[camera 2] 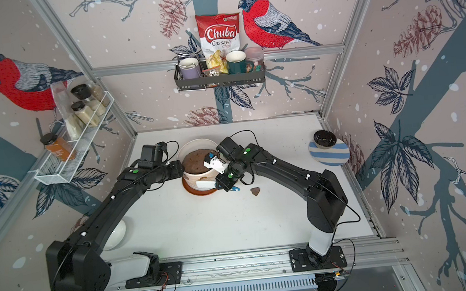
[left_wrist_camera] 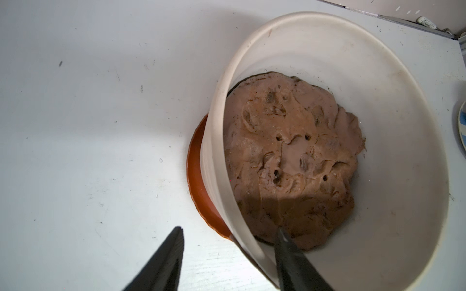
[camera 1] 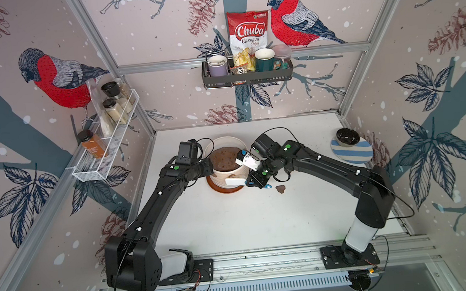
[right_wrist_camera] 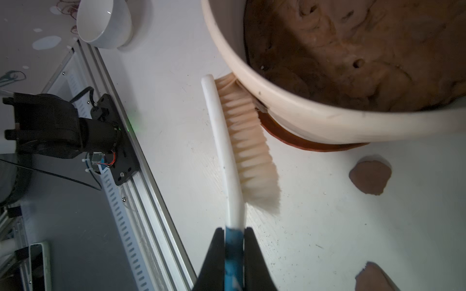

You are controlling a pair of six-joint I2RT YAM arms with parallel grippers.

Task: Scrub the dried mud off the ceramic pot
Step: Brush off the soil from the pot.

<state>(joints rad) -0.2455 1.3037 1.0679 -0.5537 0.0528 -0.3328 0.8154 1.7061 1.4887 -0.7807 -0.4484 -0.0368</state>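
Top views look steeply down from the front; close wrist views share the ceramic pot (left_wrist_camera: 390,88)

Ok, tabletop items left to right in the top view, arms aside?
Small white bowl, partly hidden → cream ribbed ceramic pot → flat brown dried mud lump → blue-and-white striped plate.

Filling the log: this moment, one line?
right hand: shut on brush | bristles: against ceramic pot | left hand: open, straddling rim | dried mud: on table

Table (camera 1: 233,224) bears ceramic pot (camera 1: 220,176), dried mud (camera 1: 281,189), striped plate (camera 1: 352,156), white bowl (camera 2: 117,234).
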